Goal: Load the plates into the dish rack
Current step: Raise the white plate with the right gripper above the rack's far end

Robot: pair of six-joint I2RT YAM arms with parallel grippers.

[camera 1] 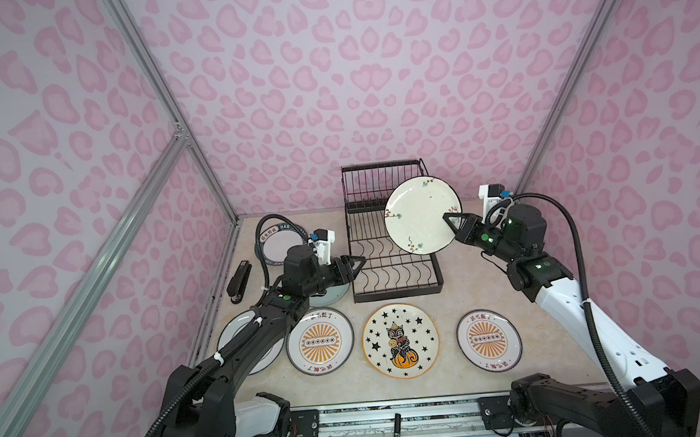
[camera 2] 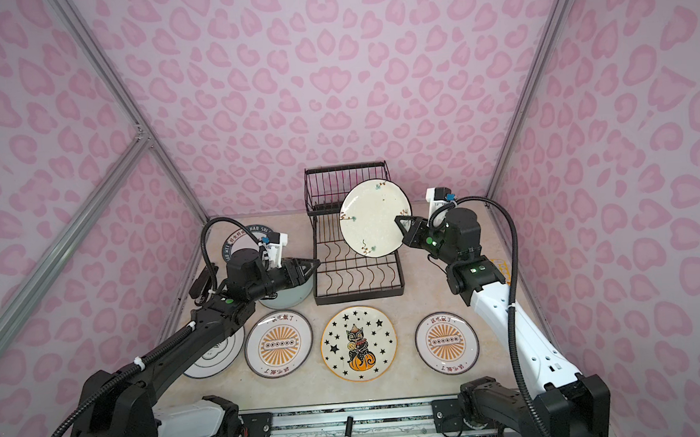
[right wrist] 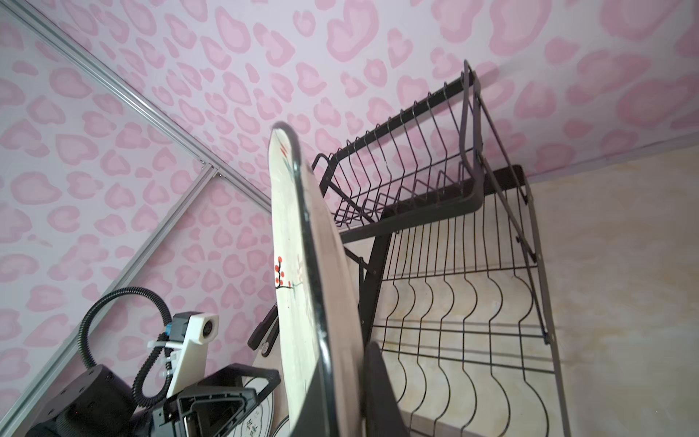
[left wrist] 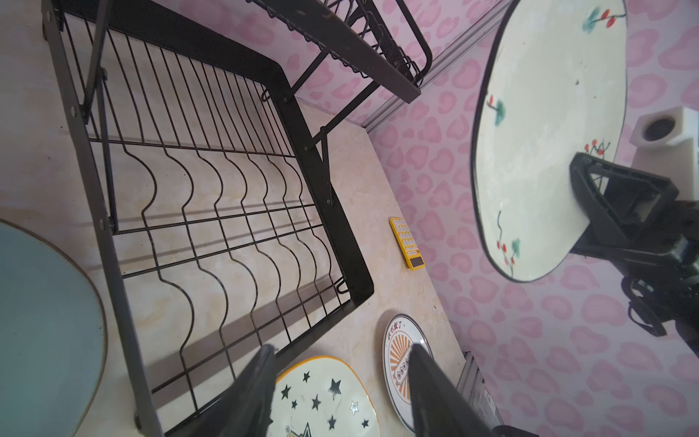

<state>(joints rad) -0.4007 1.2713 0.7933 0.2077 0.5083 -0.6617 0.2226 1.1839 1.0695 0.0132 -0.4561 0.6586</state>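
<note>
A round white ceramic plate with red-berry sprigs and a thin dark rim [camera 1: 419, 217] was held in the air, tipped steeply on edge, over the right side of the black wire two-tier dish rack [camera 1: 399, 294]. It stood in front of the rack's raised upper basket and above the slotted lower tray. The right gripper [camera 1: 450, 218] was clamped on its lower right rim, one finger on each face. No plate stood in the rack.

The left gripper [camera 1: 359, 263] hovered at the rack's left edge, its fingers [left wrist: 423, 374] parted moderately with nothing between them. Just beneath that arm lay a pale teal round plate [camera 1: 333, 296].

Along the front of the beige marbled table [camera 1: 449, 305] lay four plates:
- a white plate [camera 1: 235, 339], partly under the left arm
- an orange-sunburst plate [camera 1: 320, 341]
- a star-and-cat plate [camera 1: 401, 341]
- a second orange-sunburst plate [camera 1: 489, 340]

A plate with a dark-lettered rim [camera 1: 277, 244] lay at the back left, near a black stapler [camera 1: 239, 282]. A yellow calculator [left wrist: 406, 242] lay by the right wall.
</note>
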